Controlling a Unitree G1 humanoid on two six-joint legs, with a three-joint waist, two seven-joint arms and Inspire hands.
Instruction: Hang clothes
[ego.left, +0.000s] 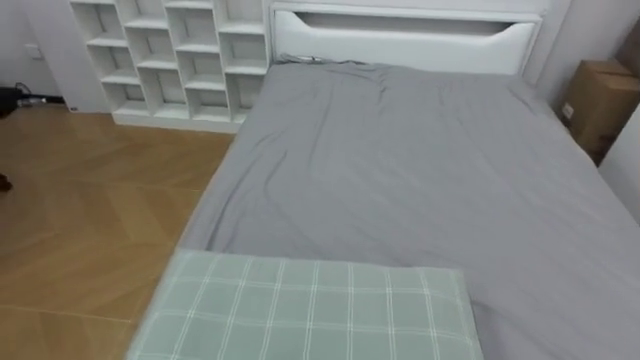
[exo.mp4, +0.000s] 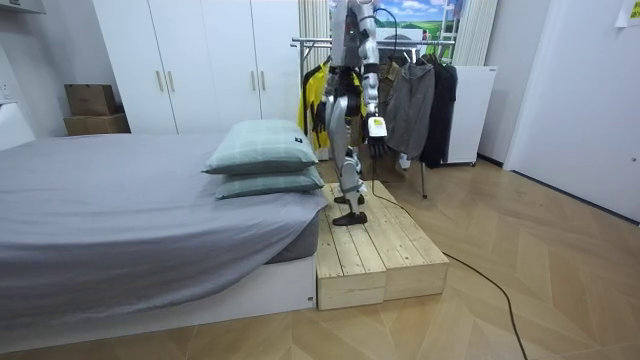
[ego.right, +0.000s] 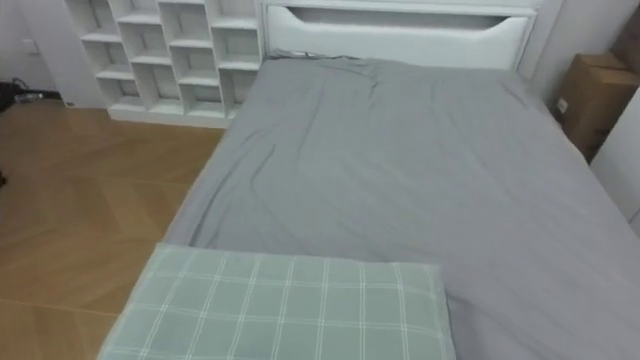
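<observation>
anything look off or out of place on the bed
The two green checked pillows are stacked at the foot of the bed, at the end opposite the white headboard, which is odd. The grey sheet is lightly creased. Nothing looks spilled or damaged.

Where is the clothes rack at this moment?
In the room view, the clothes rack stands just behind the robot, at the view's right of the white wardrobe, beyond the wooden platform.

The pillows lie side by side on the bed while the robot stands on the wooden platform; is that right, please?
Not quite: the room view shows the pillows stacked one on the other on the bed. The robot does stand on the wooden platform.
</observation>
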